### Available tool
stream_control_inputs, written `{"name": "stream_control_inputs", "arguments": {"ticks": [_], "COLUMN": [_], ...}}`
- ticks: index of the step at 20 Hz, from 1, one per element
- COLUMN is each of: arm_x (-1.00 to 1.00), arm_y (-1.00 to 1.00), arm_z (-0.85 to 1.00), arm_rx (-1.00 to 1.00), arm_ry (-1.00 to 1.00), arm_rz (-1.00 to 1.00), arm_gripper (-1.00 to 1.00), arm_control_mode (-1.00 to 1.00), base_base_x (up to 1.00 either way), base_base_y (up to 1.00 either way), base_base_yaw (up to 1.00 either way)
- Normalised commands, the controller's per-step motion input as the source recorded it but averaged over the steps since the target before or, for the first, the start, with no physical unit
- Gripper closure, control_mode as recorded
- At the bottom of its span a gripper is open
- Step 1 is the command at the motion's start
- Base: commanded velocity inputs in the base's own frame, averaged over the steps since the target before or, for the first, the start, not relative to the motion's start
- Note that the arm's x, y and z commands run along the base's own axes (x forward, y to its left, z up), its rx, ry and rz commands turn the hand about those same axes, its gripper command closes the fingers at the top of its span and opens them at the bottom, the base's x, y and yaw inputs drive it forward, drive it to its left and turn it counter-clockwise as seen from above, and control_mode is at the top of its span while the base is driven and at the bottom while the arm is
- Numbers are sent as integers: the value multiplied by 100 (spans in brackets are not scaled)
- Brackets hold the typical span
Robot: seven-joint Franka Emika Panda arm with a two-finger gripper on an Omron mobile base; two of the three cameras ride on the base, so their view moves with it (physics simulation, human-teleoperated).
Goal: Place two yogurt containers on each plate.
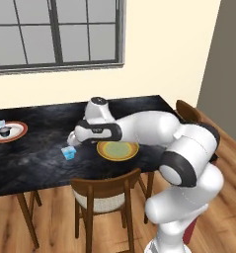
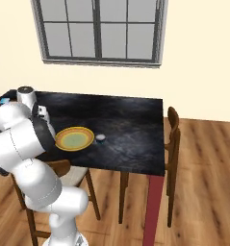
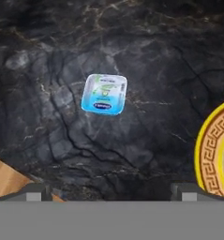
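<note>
Black marble table (image 1: 40, 163); blue cup (image 3: 104, 94) lies flat, at 9 o'clock of the yellow plate (image 1: 118, 150). Gripper (image 3: 111, 190) hovers above it, jaws spread, empty. Risk: cup is small and low, so an off-centre descent could nudge it or pinch a corner.

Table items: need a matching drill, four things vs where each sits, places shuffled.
Things:
1. blue yogurt cup
2. yellow plate
3. red-rimmed plate
4. round cup

Places:
A. far left end of the table, already carrying two cups
B. bare tabletop, under the open jaws
C. near table edge, empty
D. bare tabletop, just right of the yellow plate

Pairs: 1-B, 2-C, 3-A, 4-D
</note>
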Motion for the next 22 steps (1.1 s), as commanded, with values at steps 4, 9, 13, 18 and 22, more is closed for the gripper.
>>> {"name": "stream_control_inputs", "arguments": {"ticks": [4,9,13,18,22], "arm_x": [44,31,27,33,30], "arm_y": [32,42,43,18,9], "arm_z": [-8,-22,-19,-15,-14], "arm_rx": [0,0,-6,-12,-8], "arm_ry": [0,0,2,5,2], "arm_rz": [2,0,0,0,0], "arm_gripper": [-100,-100,-100,-100,-100], "arm_control_mode": [-100,-100,-100,-100,-100], "base_base_x": [0,0,0,0,0], "base_base_y": [0,0,0,0,0], "base_base_yaw": [0,0,0,0,0]}}
